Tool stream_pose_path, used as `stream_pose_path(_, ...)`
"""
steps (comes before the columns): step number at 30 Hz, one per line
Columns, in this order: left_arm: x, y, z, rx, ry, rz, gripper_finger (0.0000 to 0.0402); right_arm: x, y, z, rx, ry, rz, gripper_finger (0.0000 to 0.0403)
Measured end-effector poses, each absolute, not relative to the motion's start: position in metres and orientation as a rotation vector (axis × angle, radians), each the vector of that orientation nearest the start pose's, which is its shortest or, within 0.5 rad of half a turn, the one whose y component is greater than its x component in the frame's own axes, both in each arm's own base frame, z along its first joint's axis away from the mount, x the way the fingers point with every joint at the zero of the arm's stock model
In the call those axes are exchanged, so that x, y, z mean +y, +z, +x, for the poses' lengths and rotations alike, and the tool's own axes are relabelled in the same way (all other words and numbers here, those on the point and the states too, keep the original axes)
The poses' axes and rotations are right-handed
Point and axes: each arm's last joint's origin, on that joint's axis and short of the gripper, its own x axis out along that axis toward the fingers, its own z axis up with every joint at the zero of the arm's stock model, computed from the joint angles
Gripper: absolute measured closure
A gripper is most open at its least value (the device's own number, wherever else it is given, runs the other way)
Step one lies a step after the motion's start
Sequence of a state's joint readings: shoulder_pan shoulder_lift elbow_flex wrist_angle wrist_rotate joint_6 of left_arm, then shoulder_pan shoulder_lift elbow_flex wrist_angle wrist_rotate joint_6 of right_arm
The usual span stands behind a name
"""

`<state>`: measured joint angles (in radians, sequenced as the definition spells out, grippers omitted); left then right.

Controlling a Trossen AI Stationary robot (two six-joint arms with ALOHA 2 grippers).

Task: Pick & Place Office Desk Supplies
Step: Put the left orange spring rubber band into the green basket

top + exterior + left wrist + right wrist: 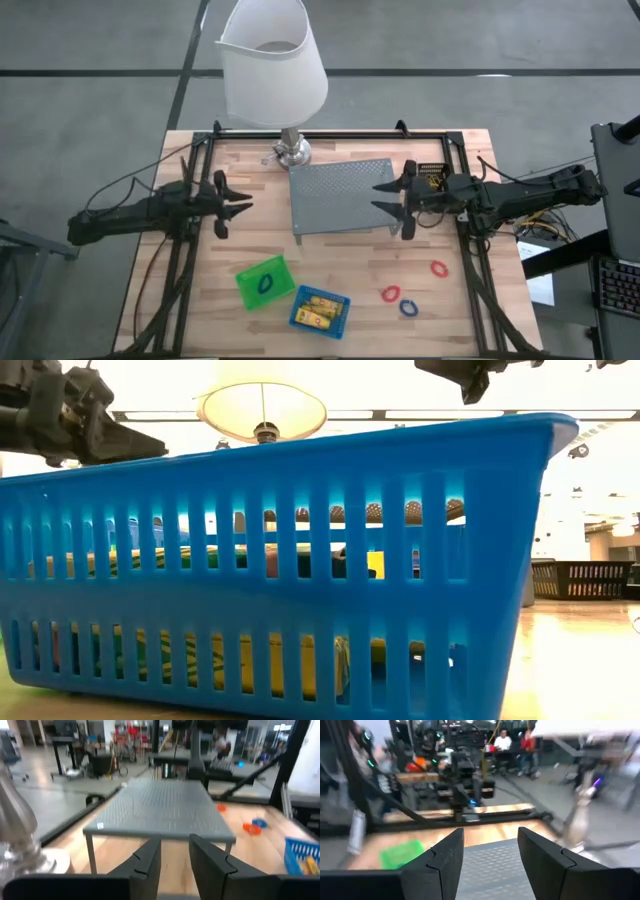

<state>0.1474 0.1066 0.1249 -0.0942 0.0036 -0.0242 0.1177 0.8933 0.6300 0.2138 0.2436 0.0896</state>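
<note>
Seen from above, a wooden desk [200, 300] holds a grey mesh tray [340, 195] at its centre, with a white-shaded lamp [272, 60] behind it. The left gripper [238, 205] hovers beside the tray's left edge, its fingers [145, 865] spread apart and holding nothing. The right gripper [388, 197] hovers at the tray's right edge, fingers [445, 855] likewise parted and empty. Well clear of both sets of fingers, toward the front, sit a green bin [265, 283] containing a blue loop and a blue bin [320, 310] holding yellow sticks. Two red loops [390, 294] and a blue loop [408, 307] lie loose nearer the right fingers.
</note>
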Motion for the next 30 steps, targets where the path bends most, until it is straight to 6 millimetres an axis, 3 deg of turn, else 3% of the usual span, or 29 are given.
stream_pose_path(4, 0.014, 0.181, 0.096, 0.157, 0.145, -0.036, 0.0295, 0.021, 0.297, 0.202, 0.067, -0.065, 0.099, 0.0218)
stream_pose_path(7, 0.014, 0.174, 0.095, 0.226, 0.146, -0.041, 0.0295, 0.025, 0.298, 0.200, 0.200, -0.073, 0.153, 0.0218)
stream_pose_path(16, 0.013, 0.156, 0.089, 0.422, 0.152, -0.058, 0.0295, 0.044, 0.309, 0.197, 0.695, -0.368, 0.503, 0.0218)
stream_pose_path(25, 0.013, 0.156, 0.089, 0.429, 0.155, -0.057, 0.0295, 0.086, 0.297, 0.213, 1.029, -0.646, 0.732, 0.0218)
stream_pose_path(30, 0.013, 0.156, 0.089, 0.429, 0.155, -0.057, 0.0295, 0.116, 0.286, 0.228, 1.092, -0.688, 0.765, 0.0218)
